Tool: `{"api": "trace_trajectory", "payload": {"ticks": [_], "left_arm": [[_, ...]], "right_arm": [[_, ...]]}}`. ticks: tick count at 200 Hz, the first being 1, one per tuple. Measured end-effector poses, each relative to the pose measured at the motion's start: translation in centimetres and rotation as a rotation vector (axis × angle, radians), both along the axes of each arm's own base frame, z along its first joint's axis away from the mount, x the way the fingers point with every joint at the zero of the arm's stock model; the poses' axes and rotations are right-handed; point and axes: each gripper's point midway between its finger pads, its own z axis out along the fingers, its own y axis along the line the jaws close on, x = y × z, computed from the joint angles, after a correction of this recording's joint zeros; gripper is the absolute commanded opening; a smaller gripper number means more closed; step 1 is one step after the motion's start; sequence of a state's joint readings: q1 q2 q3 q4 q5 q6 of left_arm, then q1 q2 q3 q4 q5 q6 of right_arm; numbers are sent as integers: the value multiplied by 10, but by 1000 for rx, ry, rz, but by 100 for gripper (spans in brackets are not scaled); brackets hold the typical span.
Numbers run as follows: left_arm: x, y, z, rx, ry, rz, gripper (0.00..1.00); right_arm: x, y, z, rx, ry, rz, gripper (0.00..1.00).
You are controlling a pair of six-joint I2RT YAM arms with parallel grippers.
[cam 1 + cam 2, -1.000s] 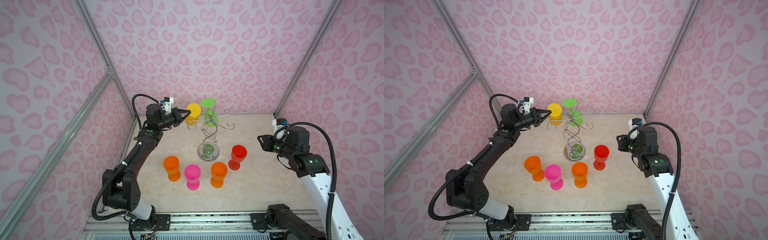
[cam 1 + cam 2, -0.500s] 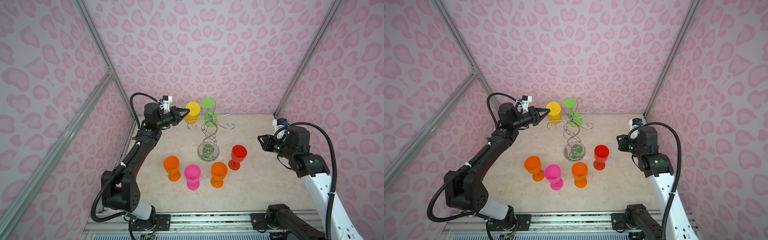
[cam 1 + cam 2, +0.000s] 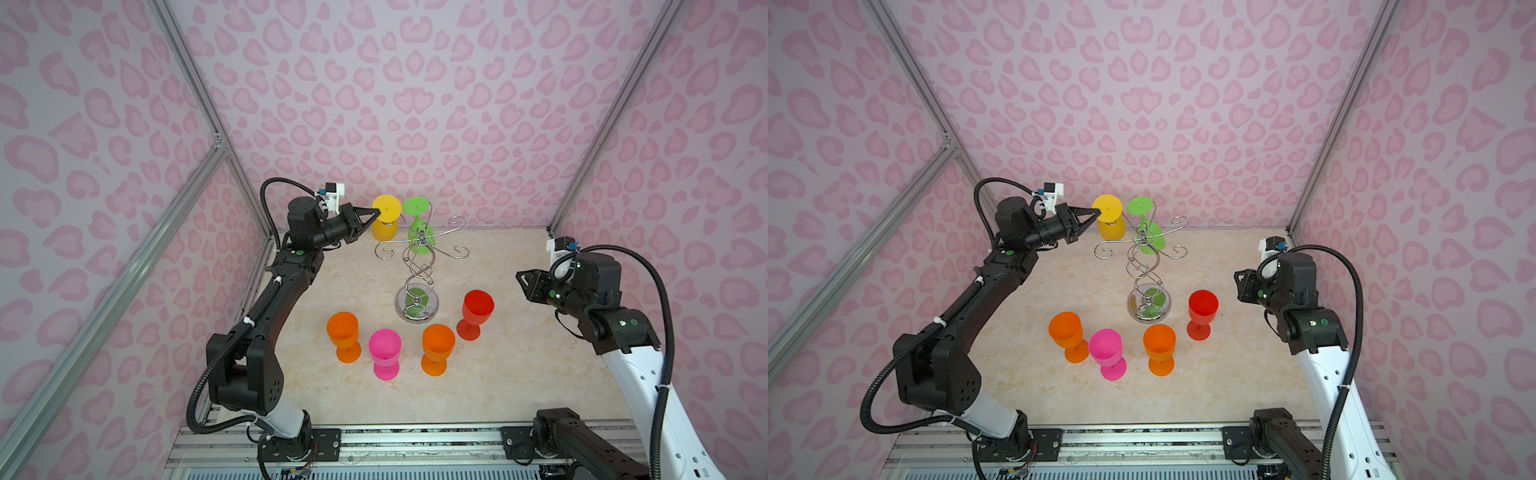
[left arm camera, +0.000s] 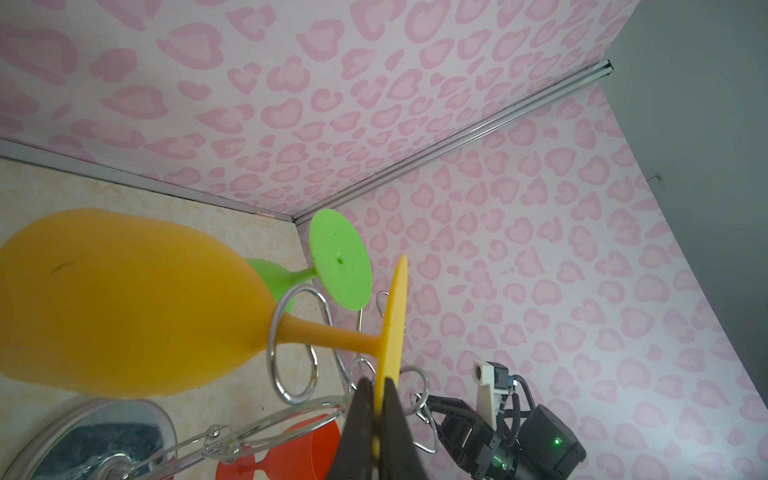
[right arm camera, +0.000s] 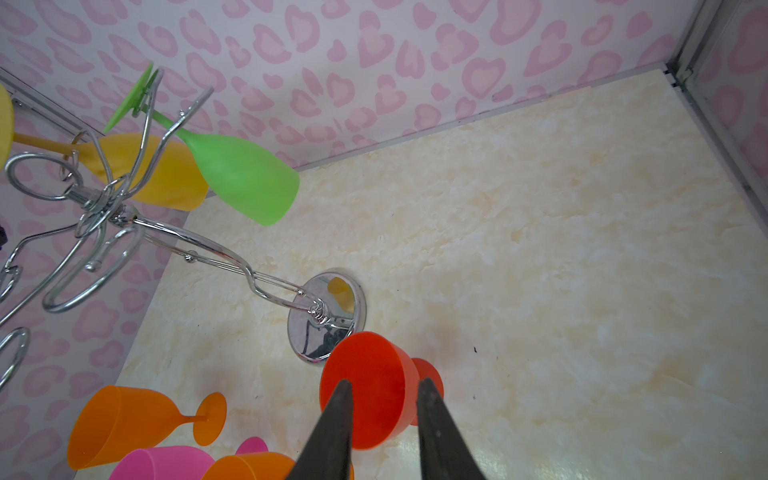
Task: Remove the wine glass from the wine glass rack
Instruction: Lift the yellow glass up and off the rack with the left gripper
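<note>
A yellow wine glass point(image 3: 383, 230) point(image 3: 1112, 227) point(image 4: 124, 299) hangs upside down at the back left of the chrome wine glass rack point(image 3: 419, 270) point(image 3: 1144, 266) point(image 5: 199, 245). Its stem passes through one of the rack's hook rings point(image 4: 291, 345). My left gripper point(image 3: 376, 213) point(image 3: 1097, 213) point(image 4: 376, 380) is shut on the rim of this glass's flat foot. A green wine glass point(image 3: 419, 237) point(image 3: 1152, 239) point(image 4: 338, 259) point(image 5: 241, 178) hangs beside it. My right gripper point(image 3: 519, 276) point(image 3: 1239, 282) point(image 5: 384, 384) is open and empty, off to the rack's right.
A red glass point(image 3: 478, 305) point(image 5: 365, 390), two orange glasses point(image 3: 343, 330) point(image 3: 437, 343) and a pink glass point(image 3: 384, 347) stand upright on the table in front of the rack's mirrored base point(image 3: 417, 309). Pink patterned walls close in the back and sides.
My left gripper has risen slightly while holding the yellow glass's foot. The right arm has not moved.
</note>
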State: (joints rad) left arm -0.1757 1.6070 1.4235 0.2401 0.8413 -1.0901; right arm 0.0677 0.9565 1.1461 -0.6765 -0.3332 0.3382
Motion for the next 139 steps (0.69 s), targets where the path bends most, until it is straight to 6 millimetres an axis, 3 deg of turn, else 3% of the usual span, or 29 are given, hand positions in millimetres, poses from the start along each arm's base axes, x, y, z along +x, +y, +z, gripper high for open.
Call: {"api": "trace_trajectory", "payload": {"ticks": [90,139], "left_arm": [[-2,-27,-9,3,19,-70,3],[-12,-26,-22,15,39,-77,3]], "right_arm": [[4,0,-3,10,0,-2,28],[3,-2,-6,12,5,-7,28]]}}
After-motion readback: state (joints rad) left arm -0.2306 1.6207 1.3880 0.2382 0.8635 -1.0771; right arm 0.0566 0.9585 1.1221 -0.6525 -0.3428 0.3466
